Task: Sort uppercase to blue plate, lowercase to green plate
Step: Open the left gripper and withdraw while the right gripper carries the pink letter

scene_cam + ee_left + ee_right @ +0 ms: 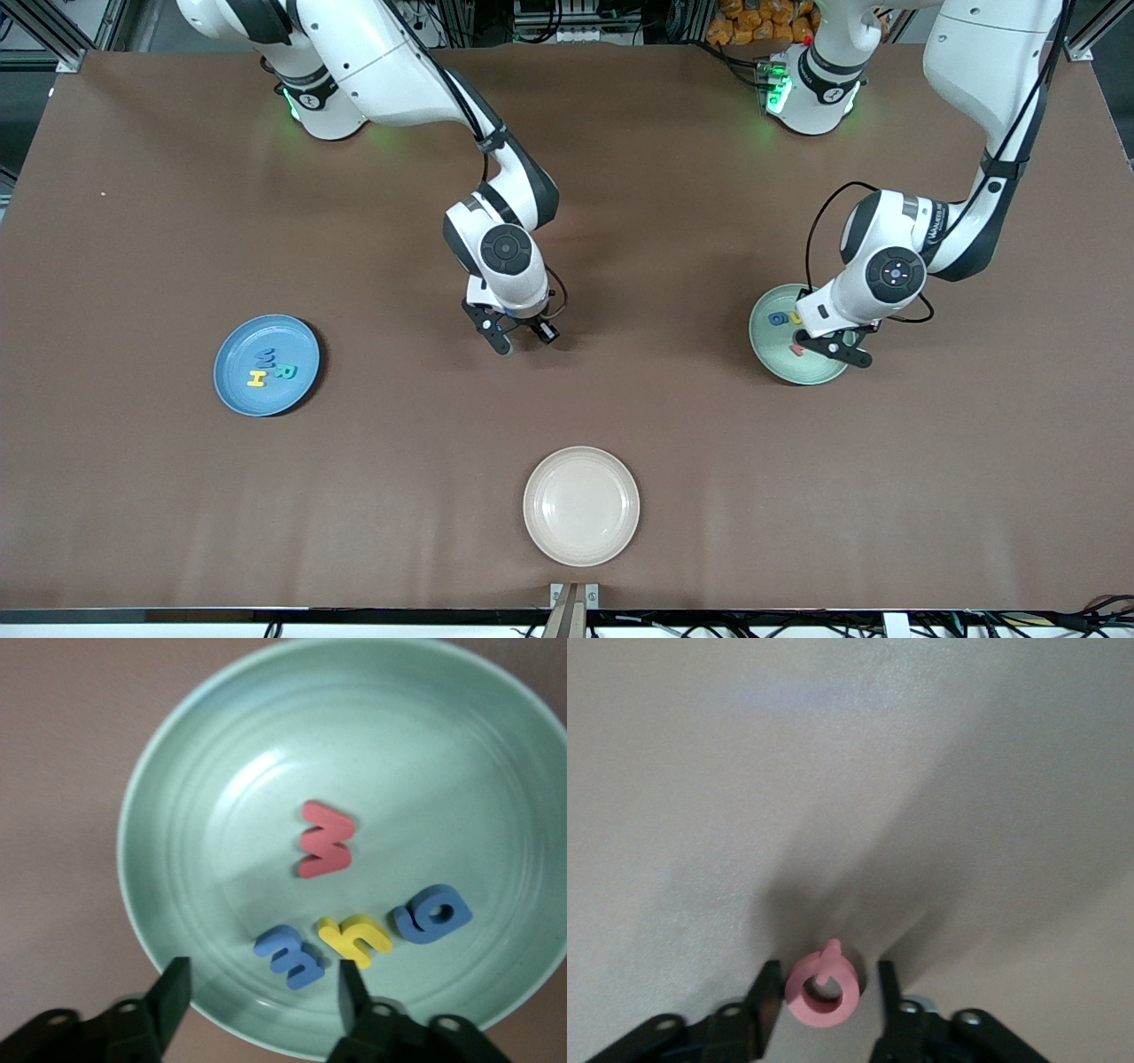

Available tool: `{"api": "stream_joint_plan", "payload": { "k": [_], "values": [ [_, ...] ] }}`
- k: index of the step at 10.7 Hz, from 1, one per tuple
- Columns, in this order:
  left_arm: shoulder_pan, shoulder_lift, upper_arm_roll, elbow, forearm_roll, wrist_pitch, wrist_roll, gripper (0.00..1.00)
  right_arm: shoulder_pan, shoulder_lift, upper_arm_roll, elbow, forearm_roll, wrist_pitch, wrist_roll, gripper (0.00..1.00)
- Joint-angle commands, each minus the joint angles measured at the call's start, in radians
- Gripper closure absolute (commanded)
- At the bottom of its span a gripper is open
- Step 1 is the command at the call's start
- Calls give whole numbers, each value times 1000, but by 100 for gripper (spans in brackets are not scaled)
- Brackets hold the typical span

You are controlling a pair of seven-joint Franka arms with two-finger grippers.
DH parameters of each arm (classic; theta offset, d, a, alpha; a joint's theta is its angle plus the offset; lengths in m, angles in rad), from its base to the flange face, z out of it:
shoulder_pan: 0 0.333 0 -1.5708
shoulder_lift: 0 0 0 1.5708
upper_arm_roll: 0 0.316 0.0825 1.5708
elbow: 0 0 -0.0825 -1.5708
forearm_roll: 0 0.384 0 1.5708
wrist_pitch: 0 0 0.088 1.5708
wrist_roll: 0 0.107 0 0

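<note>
So the surface is a big brown matte sheet that fills pretty much the whole front view. Three round plates sit straight on it. The blue plate is at the middle left of the frame, the green plate is at the middle right, and a cream-white plate sits bottom center, close to the lower edge. They're all well apart from each other. There's also a red Q lying flat right on the brown, around the center of the frame. The two arm bases stand along the top edge.
</note>
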Motion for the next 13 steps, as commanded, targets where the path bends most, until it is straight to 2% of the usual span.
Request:
{"api": "stream_joint_plan", "payload": {
  "k": [1, 3, 4, 5, 6, 9, 10, 13],
  "values": [
    [0, -74, -1, 14, -110, -9, -7, 0, 15, 11, -8, 9, -20, 13, 25, 100],
    [3, -160, -1, 35, -224, -67, -10, 0, 6, -7, -9, 10, -24, 1, 5, 100],
    [18, -201, 1, 69, -252, -146, -12, 0, -8, -30, -9, 3, -41, -28, -27, 100],
    [36, -237, 9, 119, -288, -244, -10, 0, -31, -59, -18, 3, -46, -113, -90, 100],
    [44, -267, 39, 182, -306, -349, -10, 0, -57, -96, -35, -9, -46, -185, -181, 100],
    [44, -286, 104, 455, -306, -630, -16, 0, -219, -233, -37, -128, -53, -252, -499, 100],
    [44, -298, 114, 512, -306, -667, -15, 0, -286, -276, -37, -176, -53, -263, -634, 100],
    [44, -377, 144, 525, -290, -670, -19, 0, -483, -340, -37, -231, -79, -298, -993, 100]
  ]
}}
